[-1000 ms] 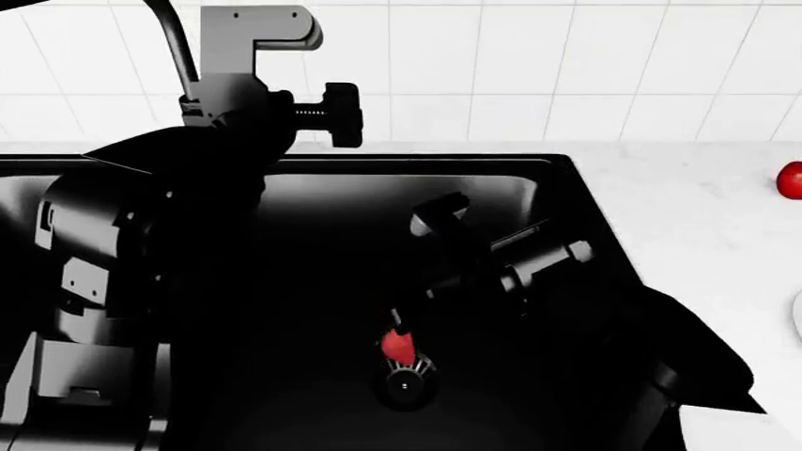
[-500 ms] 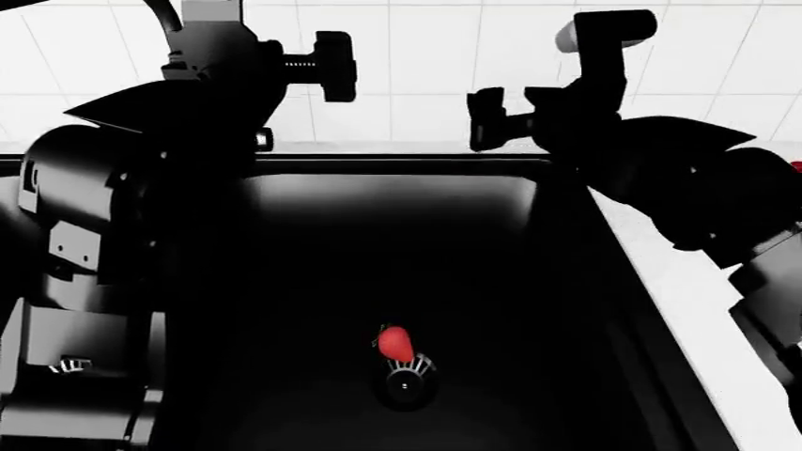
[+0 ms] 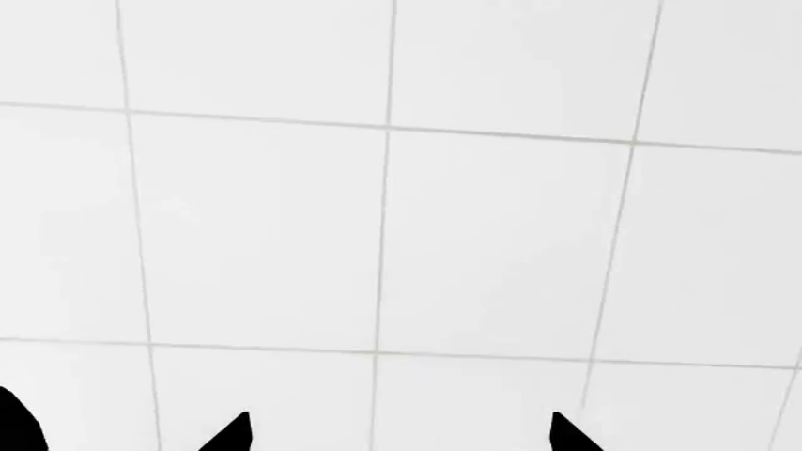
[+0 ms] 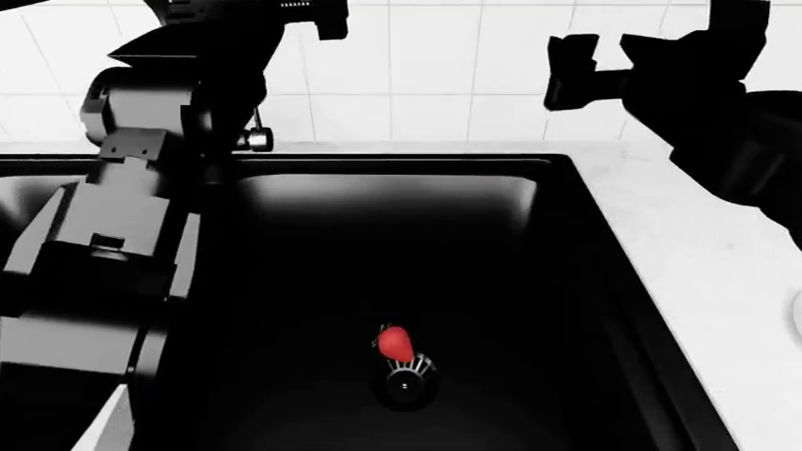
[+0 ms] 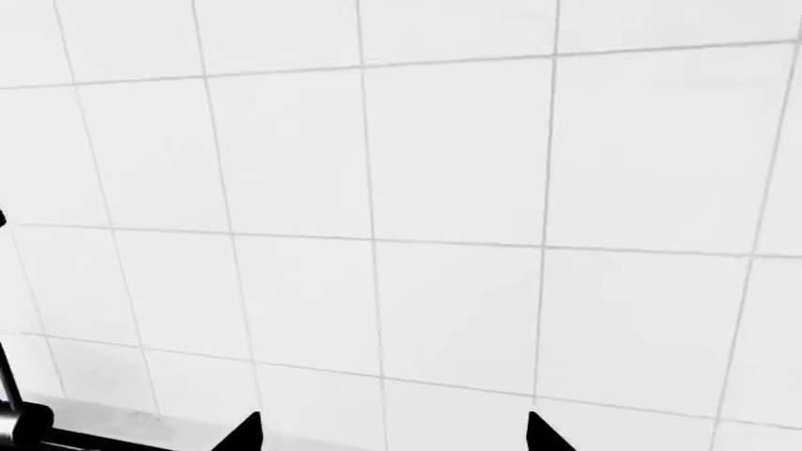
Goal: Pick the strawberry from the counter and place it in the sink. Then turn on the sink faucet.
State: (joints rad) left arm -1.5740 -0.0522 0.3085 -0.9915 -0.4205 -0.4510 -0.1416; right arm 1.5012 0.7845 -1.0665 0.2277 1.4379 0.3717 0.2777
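Note:
The strawberry (image 4: 397, 343) lies on the floor of the black sink (image 4: 376, 202), touching the round metal drain strainer (image 4: 408, 381). Nothing holds it. My right gripper (image 4: 570, 70) hangs high at the upper right in front of the tiled wall, above the white counter (image 4: 701, 225). In its wrist view the right gripper (image 5: 391, 434) is open and empty. My left gripper (image 3: 394, 437) is open too, facing bare tiles. The left arm (image 4: 163, 141) covers most of the sink faucet; its silvery stub (image 4: 257, 141) shows, and the stub (image 5: 19, 423) also appears in the right wrist view.
White tiled wall (image 4: 439, 66) runs behind the sink. A second basin (image 4: 25, 178) lies at the far left, partly behind my left arm. A white rounded rim (image 4: 797, 319) peeks in at the right edge of the counter.
The right arm has lifted out of the basin to the upper right, leaving the strawberry by the drain. The left arm has risen further toward the top of the view.

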